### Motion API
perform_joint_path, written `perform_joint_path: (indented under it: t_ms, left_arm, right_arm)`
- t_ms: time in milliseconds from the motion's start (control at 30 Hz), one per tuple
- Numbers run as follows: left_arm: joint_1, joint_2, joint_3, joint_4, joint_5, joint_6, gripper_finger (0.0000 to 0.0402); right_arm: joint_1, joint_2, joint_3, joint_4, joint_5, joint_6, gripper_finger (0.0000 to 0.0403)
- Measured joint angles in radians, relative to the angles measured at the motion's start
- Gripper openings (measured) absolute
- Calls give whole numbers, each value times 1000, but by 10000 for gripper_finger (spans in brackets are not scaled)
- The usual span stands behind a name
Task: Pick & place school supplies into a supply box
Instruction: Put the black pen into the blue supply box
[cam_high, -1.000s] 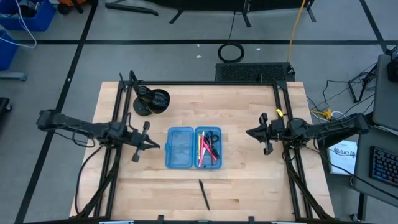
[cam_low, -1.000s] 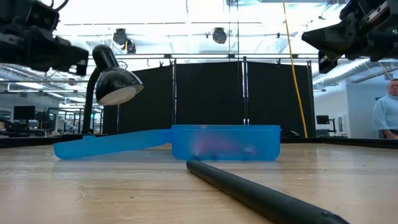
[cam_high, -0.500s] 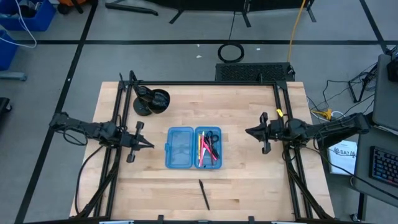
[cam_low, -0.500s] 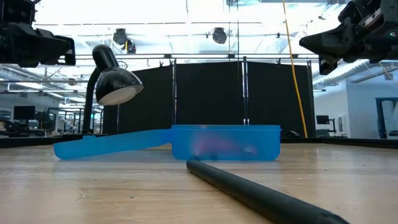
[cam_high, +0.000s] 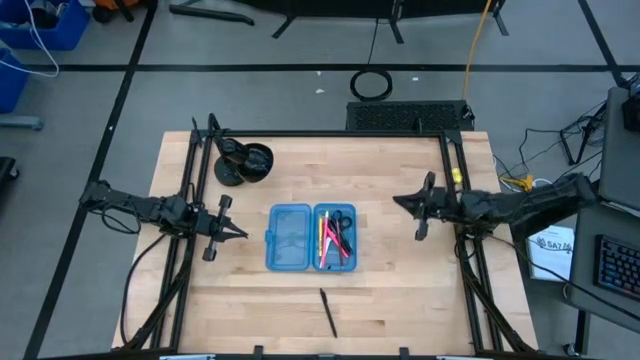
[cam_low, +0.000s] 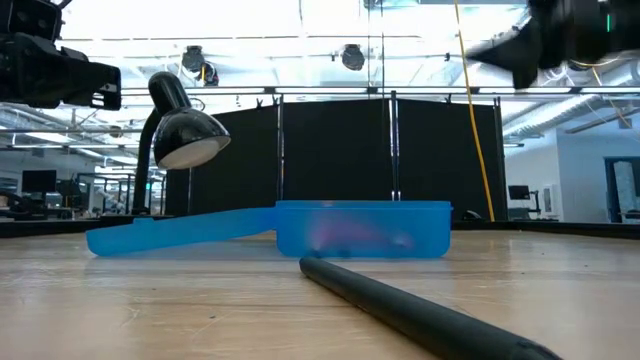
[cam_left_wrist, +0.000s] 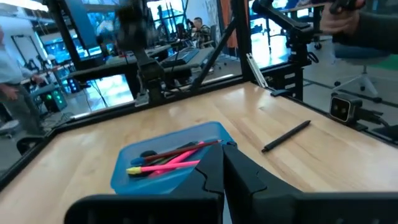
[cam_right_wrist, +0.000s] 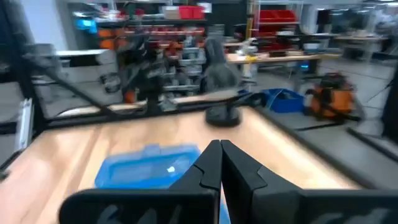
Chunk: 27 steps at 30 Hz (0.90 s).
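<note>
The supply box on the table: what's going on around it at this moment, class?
The blue supply box lies open on the wooden table. Scissors and several pens already sit in its right half. One dark pen lies on the table, apart from the box on its near side. Neither arm is handling anything: the left gripper hangs shut to the left of the box, and the right gripper hangs shut to its right.
</note>
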Motion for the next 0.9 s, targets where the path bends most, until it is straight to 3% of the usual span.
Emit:
perform_joint_path:
  t_ms: [133, 367, 500, 667, 900]
  left_arm:
    - [0, 2, 0, 1, -20, -48, 2]
    - [0, 13, -1, 1, -20, -55, 17]
    - [0, 13, -1, 1, -23, -59, 16]
    - [0, 20, -2, 1, -24, -84, 4]
    - [0, 58, -2, 2, -35, -105, 24]
  right_arm:
    - [115, 182, 266, -265, 186, 6, 0]
    - [305, 607, 790, -589, 328, 189, 0]
    - [362, 858, 1082, -783, 322, 402, 0]
    - [373, 1143, 1388, -944, 171, 766, 0]
    - [351, 1453, 1578, -998, 22, 1260, 0]
